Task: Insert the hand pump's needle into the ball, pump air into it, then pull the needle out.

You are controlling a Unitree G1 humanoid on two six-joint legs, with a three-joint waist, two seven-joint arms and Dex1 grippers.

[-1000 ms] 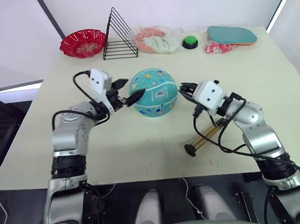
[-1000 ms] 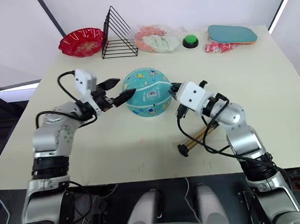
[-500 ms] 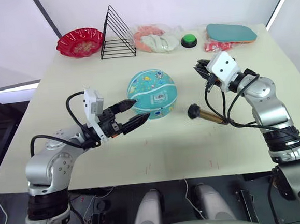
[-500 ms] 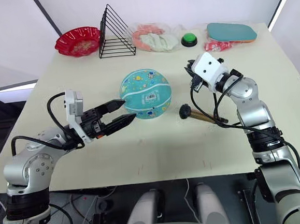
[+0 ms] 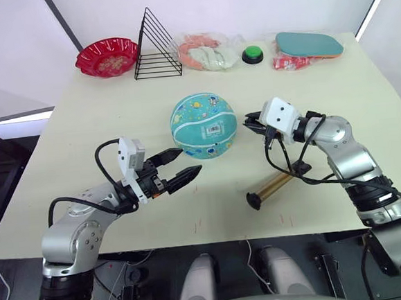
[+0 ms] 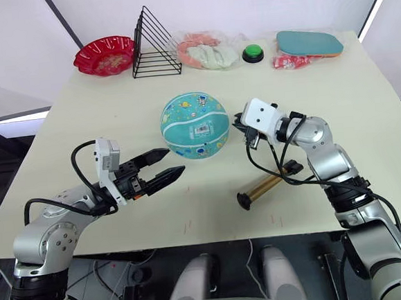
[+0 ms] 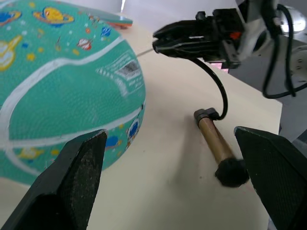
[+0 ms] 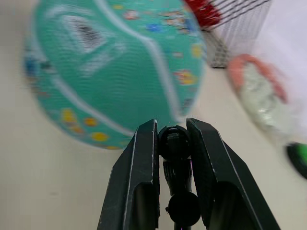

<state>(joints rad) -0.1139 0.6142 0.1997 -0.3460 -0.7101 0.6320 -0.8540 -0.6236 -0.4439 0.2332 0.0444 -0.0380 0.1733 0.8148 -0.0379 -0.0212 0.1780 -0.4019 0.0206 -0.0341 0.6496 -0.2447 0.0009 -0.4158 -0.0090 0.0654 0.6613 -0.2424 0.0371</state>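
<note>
resting near the middle of the bench: ball, teal with white seams, barcode sticker facing the robot, nothing touching it.
needle: thin pin seen in the left wrist view, poking from the right gripper toward the ball, tip just short of the rubber. right jaws pressed together, pinching the black hose end that carries it.
hand pump: amber barrel lying flat on the bench, toward the robot from the right gripper, black handle nearest the robot, hose looping up to the right gripper.
left gripper: jaws spread, empty, near the ball on its left but apart from it.
change: half a second ago the right gripper was off to the right with the pump trailing below it; now it is beside the ball and the pump is down again. a second ago the left gripper was at the ball; it has drawn back.
reading: needle already pulled out of the ball; it is about to be put down, while the ball sits unbraced and could roll.
back row: red bowl, wire rack, green button.
</note>
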